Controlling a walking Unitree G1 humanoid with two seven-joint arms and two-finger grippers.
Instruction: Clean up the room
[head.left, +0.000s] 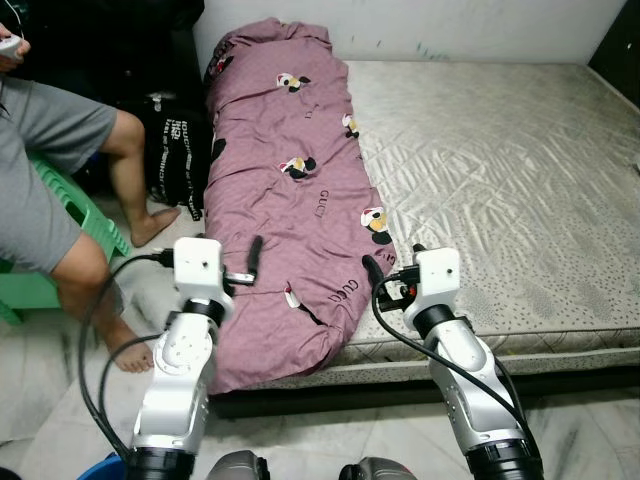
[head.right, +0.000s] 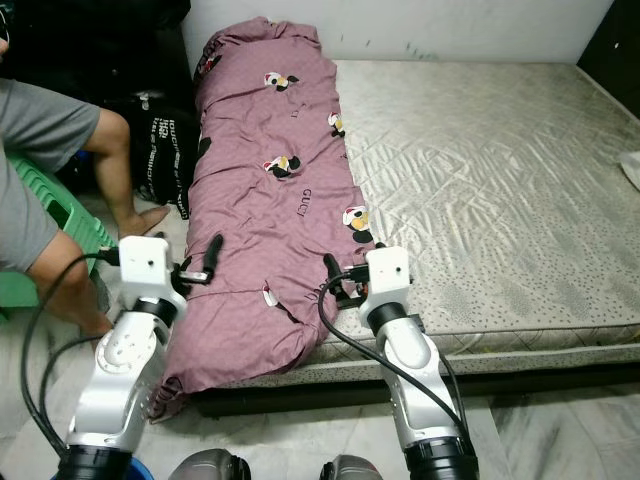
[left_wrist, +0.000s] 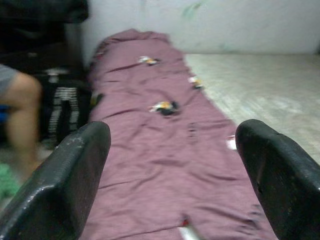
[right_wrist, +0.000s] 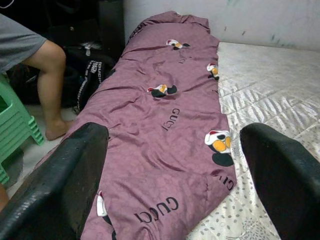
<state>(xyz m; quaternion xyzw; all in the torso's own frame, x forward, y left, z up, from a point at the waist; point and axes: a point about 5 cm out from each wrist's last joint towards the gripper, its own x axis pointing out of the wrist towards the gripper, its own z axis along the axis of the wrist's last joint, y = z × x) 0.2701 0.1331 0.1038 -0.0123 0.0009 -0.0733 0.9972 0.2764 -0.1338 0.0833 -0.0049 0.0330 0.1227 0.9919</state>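
Observation:
A mauve blanket (head.left: 290, 170) with cartoon prints lies folded in a long strip along the left side of the grey quilted mattress (head.left: 500, 170). Its near end hangs over the mattress's front edge. My left gripper (head.left: 245, 265) hovers open over the blanket's near left part. My right gripper (head.left: 392, 262) is open too, at the blanket's near right edge where it meets the bare mattress. In the wrist views, the fingers (left_wrist: 65, 175) of the left gripper and the fingers (right_wrist: 70, 170) of the right one stand wide apart, with the blanket (right_wrist: 170, 110) stretching away between them and nothing held.
A person (head.left: 60, 170) sits on a green plastic stool (head.left: 70, 215) at the left, bare feet on the floor beside the bed. A black bag (head.left: 175, 150) leans against the bed's side. A blue tub rim (head.left: 105, 468) shows by my left leg. A white wall runs behind the mattress.

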